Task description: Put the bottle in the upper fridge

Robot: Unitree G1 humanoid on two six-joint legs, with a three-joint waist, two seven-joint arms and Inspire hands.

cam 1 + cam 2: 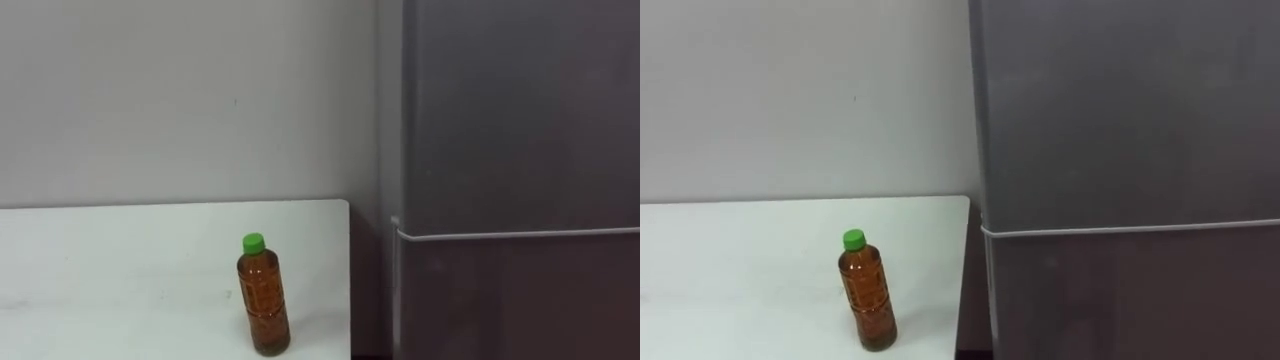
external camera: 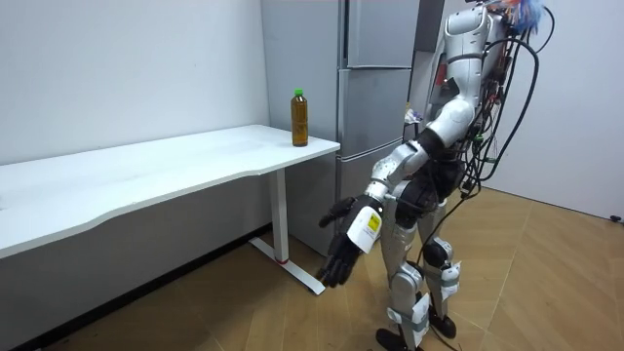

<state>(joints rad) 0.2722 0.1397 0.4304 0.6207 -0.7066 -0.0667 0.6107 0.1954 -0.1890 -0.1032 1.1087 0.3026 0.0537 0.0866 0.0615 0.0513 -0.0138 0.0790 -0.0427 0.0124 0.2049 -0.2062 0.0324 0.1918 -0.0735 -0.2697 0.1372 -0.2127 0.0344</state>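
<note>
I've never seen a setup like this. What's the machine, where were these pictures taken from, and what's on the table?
It's a humanoid robot standing on two legs near a grey fridge. The room view comes from a camera across the room; the two eye views come from its head. A bottle of brown liquid with a green cap stands upright on the white table, at the end beside the fridge. The robot's left hand and right hand hang low, fingers relaxed, holding nothing.

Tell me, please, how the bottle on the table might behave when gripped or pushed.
Nearly full of brown liquid, the bottle is probably heavy for its size. Tall and narrow, it may tip if pushed near its green cap. Toppled, it could roll.
</note>
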